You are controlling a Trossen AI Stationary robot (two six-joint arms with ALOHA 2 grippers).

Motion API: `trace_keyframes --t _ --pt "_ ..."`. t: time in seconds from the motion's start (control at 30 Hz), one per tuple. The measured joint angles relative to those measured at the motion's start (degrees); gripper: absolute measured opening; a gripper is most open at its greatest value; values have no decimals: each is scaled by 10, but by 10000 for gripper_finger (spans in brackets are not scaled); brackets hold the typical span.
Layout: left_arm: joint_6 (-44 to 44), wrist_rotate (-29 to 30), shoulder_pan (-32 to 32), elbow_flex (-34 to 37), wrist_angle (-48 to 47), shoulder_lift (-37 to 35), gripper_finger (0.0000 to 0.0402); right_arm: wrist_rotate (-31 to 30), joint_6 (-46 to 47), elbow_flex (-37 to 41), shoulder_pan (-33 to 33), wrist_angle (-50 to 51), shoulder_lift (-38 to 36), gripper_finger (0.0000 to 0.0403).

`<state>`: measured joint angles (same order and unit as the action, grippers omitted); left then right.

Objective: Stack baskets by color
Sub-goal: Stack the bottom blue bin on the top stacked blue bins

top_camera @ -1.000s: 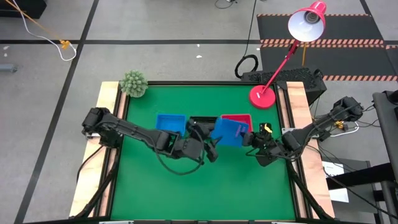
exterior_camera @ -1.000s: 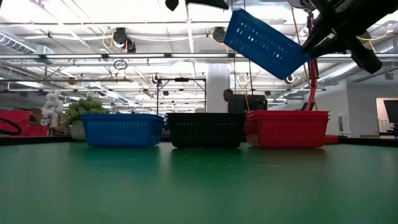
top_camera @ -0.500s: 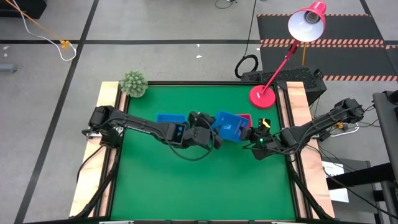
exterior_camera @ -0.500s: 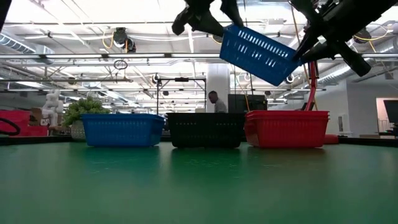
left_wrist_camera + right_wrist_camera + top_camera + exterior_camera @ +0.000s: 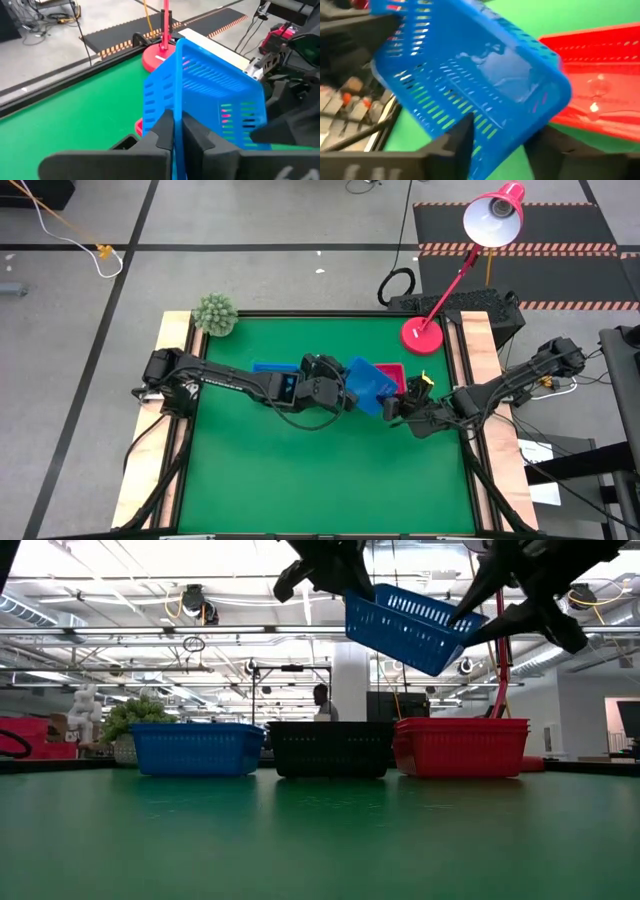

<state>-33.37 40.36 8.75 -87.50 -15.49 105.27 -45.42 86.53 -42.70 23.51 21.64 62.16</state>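
A blue basket (image 5: 368, 385) (image 5: 410, 628) hangs tilted in the air above the table's middle. My left gripper (image 5: 345, 392) (image 5: 175, 125) is shut on its left end. My right gripper (image 5: 395, 405) (image 5: 500, 145) is at its right end, open, with one finger on each side of the basket's wall (image 5: 485, 125). On the green table, in a row near the far edge, rest a blue basket (image 5: 195, 748), a black basket (image 5: 330, 748) and stacked red baskets (image 5: 460, 745). In the high view my left arm hides the black one. My left gripper pinches the upper edge of the blue basket's left end wall (image 5: 176, 100) between its two fingers, which come from the table's left, slanting down. The basket is lifted clear of the table and the stacks, tilted, its right end lower. My right gripper has its spread fingers (image 5: 478, 588) beside the basket's right wall; whether they touch it I cannot tell.
A red desk lamp stands with its round base (image 5: 421, 335) at the far right corner, and its stem (image 5: 500, 670) rises behind the red baskets. A small green plant (image 5: 214, 313) sits at the far left corner. A person (image 5: 322, 700) is in the room beyond the table.
My left gripper has moved toward the table's far side, reached the hanging blue basket and shut on its left end. My right gripper has opened at the basket's right end. The basket has tipped closer to level and shifted slightly left, staying clear of the stacks.
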Motion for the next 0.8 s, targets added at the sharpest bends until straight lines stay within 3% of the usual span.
trace_keyframes --t 0.17,0.4,0.57,0.8 --pt "-8 -19 2 0 -4 0 8 8 -9 0 5 -4 -17 237" --pt "-96 -44 6 0 -86 -29 7 32 -18 -2 12 -24 -60 351" --pt "-131 -52 5 0 -170 -64 9 92 -71 -3 17 -77 -92 382" --pt "-213 -48 4 0 -272 -108 10 191 -131 -3 17 -147 -125 384"
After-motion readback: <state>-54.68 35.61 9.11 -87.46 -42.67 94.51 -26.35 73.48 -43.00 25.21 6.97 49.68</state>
